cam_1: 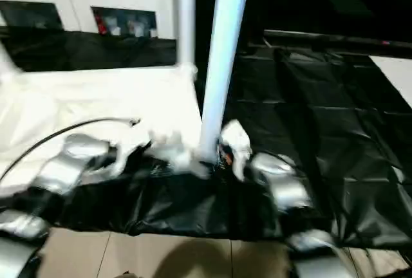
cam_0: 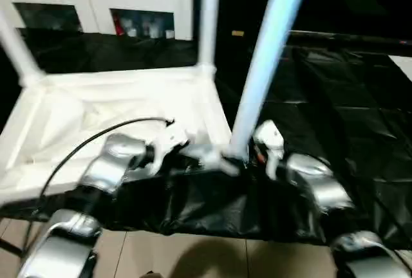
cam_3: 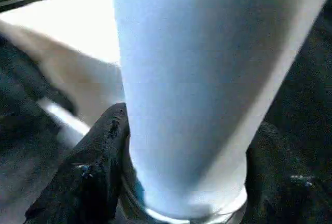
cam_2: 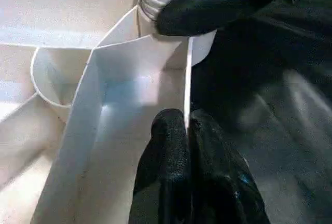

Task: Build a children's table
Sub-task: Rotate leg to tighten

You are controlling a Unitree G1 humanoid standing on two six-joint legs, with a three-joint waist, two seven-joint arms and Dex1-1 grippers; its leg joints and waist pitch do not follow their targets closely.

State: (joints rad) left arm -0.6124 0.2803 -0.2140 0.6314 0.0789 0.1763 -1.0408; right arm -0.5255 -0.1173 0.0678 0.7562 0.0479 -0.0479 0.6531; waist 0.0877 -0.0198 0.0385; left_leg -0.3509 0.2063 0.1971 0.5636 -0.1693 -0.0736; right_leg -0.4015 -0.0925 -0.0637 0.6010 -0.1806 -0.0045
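The table top [cam_0: 122, 107] is lying upside down on the black work table [cam_0: 335, 117]; two legs [cam_0: 207, 17] are standing upright at its far corners, so that part seems finished. At its near corner the right gripper [cam_3: 184, 177] is holding a third leg [cam_0: 267, 59] between its fingers, just at the socket; the left gripper [cam_2: 185, 154] is pinching shut on the top's rim beside that corner. I judge the fourth leg is remaining.

No legible text, label, brand, number or sign is found in any view. The white plastic table top [cam_0: 116, 107], its white tubular legs [cam_0: 267, 59] and the black-covered counter [cam_0: 335, 117] bear no readable markings.
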